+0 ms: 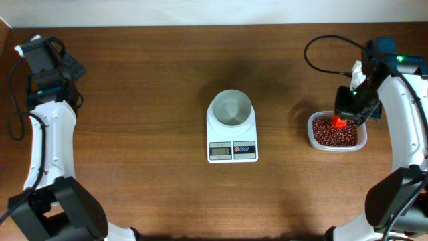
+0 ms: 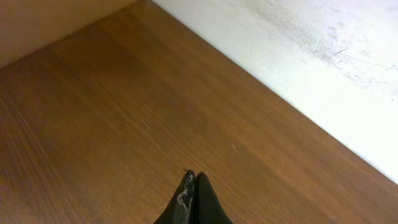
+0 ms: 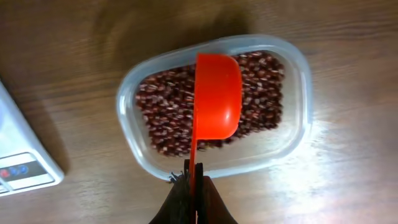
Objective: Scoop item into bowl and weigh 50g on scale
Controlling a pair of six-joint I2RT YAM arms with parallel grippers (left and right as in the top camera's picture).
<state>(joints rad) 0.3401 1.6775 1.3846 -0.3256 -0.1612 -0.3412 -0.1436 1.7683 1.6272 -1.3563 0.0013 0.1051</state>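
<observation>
Overhead view: a brown wood-grain surface [image 1: 134, 100] meets a pale wall [image 1: 200, 12] at the far edge. At the centre the flat white scale [image 1: 233, 150] carries the round white bowl [image 1: 231, 107]. The display is too small to read. At the right a clear tub [image 1: 310, 130] holds the small reddish-brown beans [image 1: 328, 134].

Left wrist view: the left hand [image 2: 193, 186] is closed on nothing, its black fingers pressed together over bare wood. The rest of it is cut off.

Right wrist view: the right hand [image 3: 194, 177] grips the thin handle of a smooth orange-red scoop [image 3: 217, 93] over the beans. Whether the scoop touches them I cannot tell.
</observation>
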